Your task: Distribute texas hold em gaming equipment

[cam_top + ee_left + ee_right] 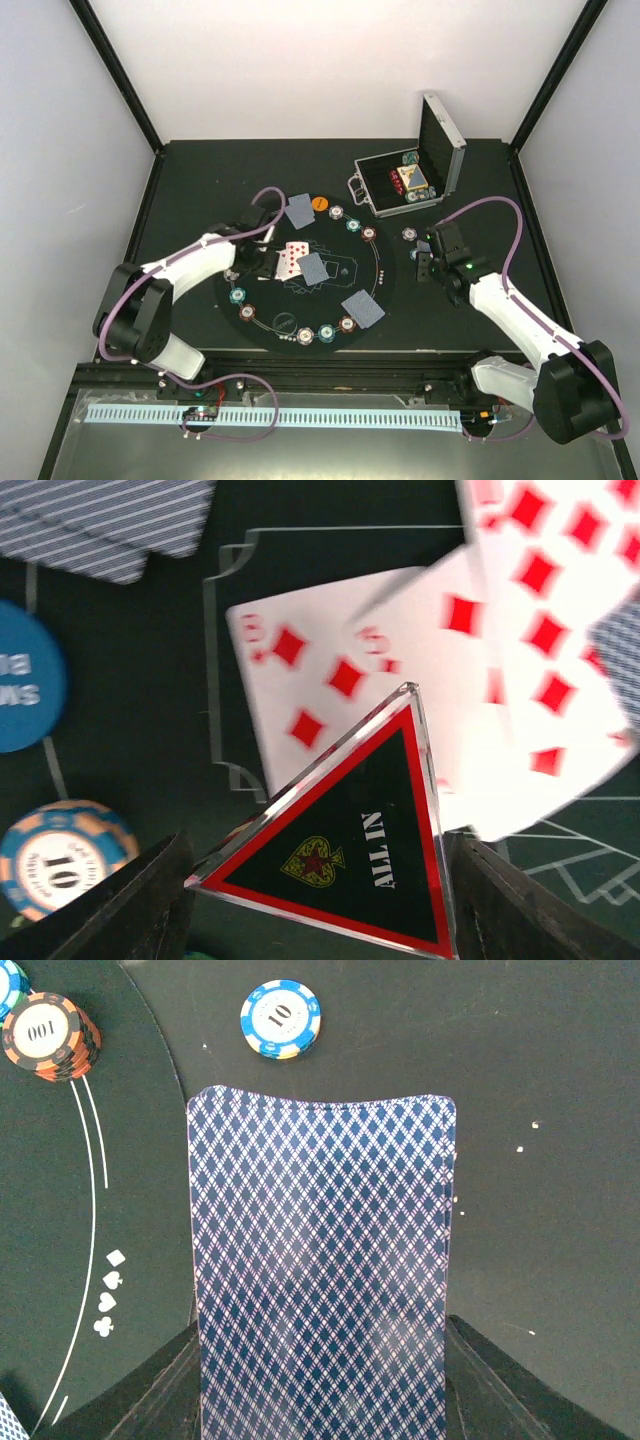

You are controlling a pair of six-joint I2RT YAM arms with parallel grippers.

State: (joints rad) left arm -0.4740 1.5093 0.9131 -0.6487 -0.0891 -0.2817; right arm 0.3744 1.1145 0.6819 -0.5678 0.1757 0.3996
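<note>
Triangle marker (345, 855) hiding blurred diamond cards (330, 680), patterned card (320, 1260) cropped below

Standing here, the open silver case (410, 180) blocks the table (200, 175) between one and two o'clock of the round mat (262, 290), chips (338, 212) line its rim at one to two and five to eight, cards (314, 267) fill its centre, and only the far table at ten to eleven offers passage.

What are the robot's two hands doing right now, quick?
Left gripper: jaws closed on the red triangle marker.
Right gripper: jaws closed on a blue-backed card.
</note>
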